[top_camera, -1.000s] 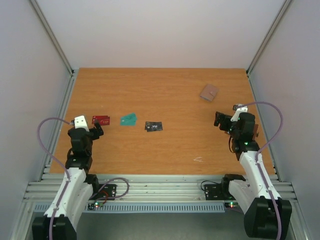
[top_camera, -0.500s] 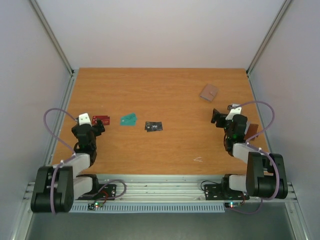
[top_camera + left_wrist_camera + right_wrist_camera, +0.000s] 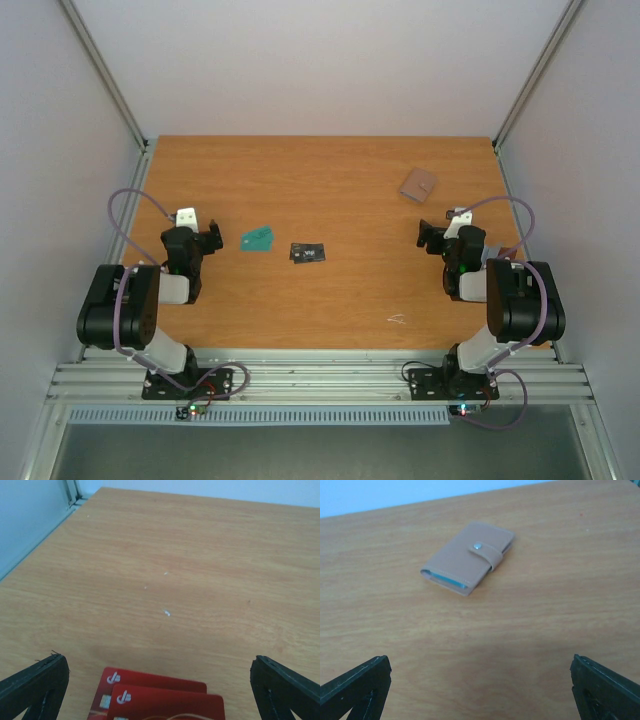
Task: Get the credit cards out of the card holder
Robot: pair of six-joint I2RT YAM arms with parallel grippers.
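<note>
The taupe card holder (image 3: 418, 184) lies closed at the far right of the table, and in the right wrist view (image 3: 467, 557) its snap tab is fastened and a pale blue card edge (image 3: 448, 579) shows inside. A teal card (image 3: 257, 238) and a black card (image 3: 308, 253) lie flat mid-table. Two red cards (image 3: 160, 697) lie overlapped on the table between the fingers of my left gripper (image 3: 160, 692). My left gripper (image 3: 209, 239) is open and low over them. My right gripper (image 3: 430, 235) is open and empty, short of the holder, with bare table between its fingers (image 3: 480, 687).
The orange-brown wooden table (image 3: 330, 180) is walled in by pale panels and metal posts on left, right and back. Small white scratches (image 3: 397, 320) mark the near right. Both arms are folded low near the table's front edge.
Both arms have moved forward and down over the table. The left gripper now sits over the red cards, hiding them from above. The cards and holder have not moved.
</note>
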